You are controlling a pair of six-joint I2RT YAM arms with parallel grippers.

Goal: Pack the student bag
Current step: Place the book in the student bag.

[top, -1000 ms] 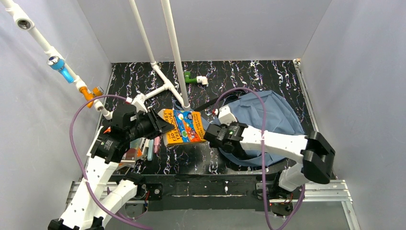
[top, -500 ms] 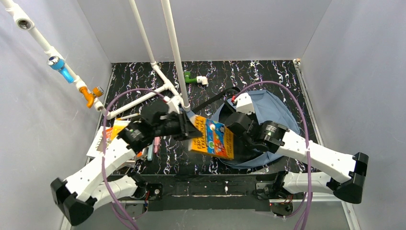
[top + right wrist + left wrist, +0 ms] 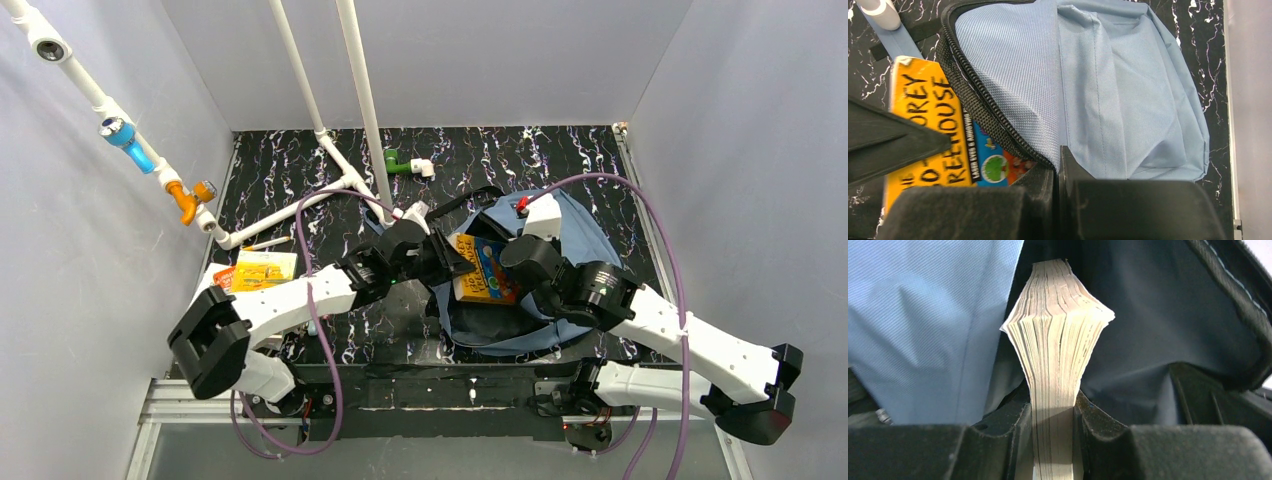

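The slate-blue student bag (image 3: 590, 235) lies at the right middle of the table, its zip mouth held open. My right gripper (image 3: 1057, 165) is shut on the zippered edge of the bag (image 3: 1128, 90) and lifts the flap. My left gripper (image 3: 1054, 412) is shut on an orange and blue paperback book (image 3: 483, 268) by its page edge (image 3: 1058, 335). The book sits partly inside the bag's opening. Its orange cover shows in the right wrist view (image 3: 928, 125) under the flap.
Another orange book (image 3: 263, 270) and other items lie at the left of the table. A white pipe frame (image 3: 340, 150) stands at the back, with a green fitting (image 3: 395, 162) near it. Grey walls enclose the black marbled table (image 3: 560, 155).
My left arm has carried the book rightwards from the table's middle into the bag's mouth. My right gripper has moved up, holding the bag's edge.
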